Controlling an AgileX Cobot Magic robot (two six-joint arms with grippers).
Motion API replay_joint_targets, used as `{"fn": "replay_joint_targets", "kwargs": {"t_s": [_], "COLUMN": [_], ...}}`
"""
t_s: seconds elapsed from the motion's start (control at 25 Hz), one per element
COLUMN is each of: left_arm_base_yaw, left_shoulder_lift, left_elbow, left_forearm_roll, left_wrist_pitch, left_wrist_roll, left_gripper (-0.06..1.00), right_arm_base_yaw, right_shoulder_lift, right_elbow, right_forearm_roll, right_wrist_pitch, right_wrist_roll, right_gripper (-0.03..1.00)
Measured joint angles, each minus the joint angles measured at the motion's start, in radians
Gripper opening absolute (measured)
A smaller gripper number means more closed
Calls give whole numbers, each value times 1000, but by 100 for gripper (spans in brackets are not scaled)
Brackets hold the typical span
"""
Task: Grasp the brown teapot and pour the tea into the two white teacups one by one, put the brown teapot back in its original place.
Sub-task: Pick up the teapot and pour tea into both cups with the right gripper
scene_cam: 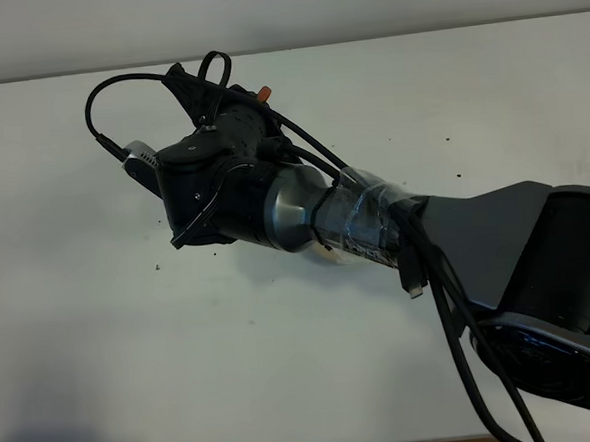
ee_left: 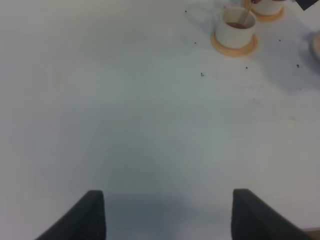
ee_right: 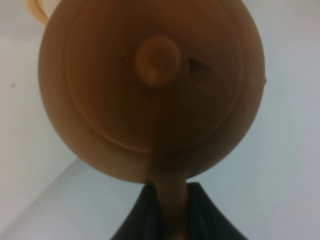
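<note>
The brown teapot [ee_right: 150, 85] fills the right wrist view, seen from above with its knobbed lid. My right gripper [ee_right: 169, 202] is shut on its straight side handle. In the high view the right arm [scene_cam: 304, 210] reaches over the table and hides the teapot and the cups. In the left wrist view a white teacup [ee_left: 236, 29] holds brown tea, and a thin brown streak [ee_left: 246, 14] runs into it. The second white teacup [ee_left: 269, 6] stands just behind it, cut by the frame. My left gripper [ee_left: 167, 215] is open and empty over bare table, well short of the cups.
Each cup stands on an orange-tan coaster [ee_left: 234, 47]. The edge of the pale beige saucer [ee_left: 317, 46] shows beside the cups, and a pale edge [scene_cam: 325, 251] peeks from under the forearm. Loose cables [scene_cam: 451, 312] hang from the right arm. Dark specks dot the white table [scene_cam: 134, 371].
</note>
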State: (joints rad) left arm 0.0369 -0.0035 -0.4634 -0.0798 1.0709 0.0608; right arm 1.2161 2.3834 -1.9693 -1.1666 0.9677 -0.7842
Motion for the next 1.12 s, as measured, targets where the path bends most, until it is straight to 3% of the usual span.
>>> {"fn": "replay_joint_targets", "kwargs": {"t_s": [1.12], "left_arm_base_yaw": [0], "left_shoulder_lift": [0], "left_elbow": [0], "left_forearm_roll": [0], "left_wrist_pitch": [0], "left_wrist_roll": [0], "left_gripper": [57], "right_arm_base_yaw": [6], "right_shoulder_lift": [0], "right_elbow": [0], "right_forearm_roll": [-74], "right_wrist_pitch": [0], "right_wrist_roll": [-59], "right_gripper": [12]}}
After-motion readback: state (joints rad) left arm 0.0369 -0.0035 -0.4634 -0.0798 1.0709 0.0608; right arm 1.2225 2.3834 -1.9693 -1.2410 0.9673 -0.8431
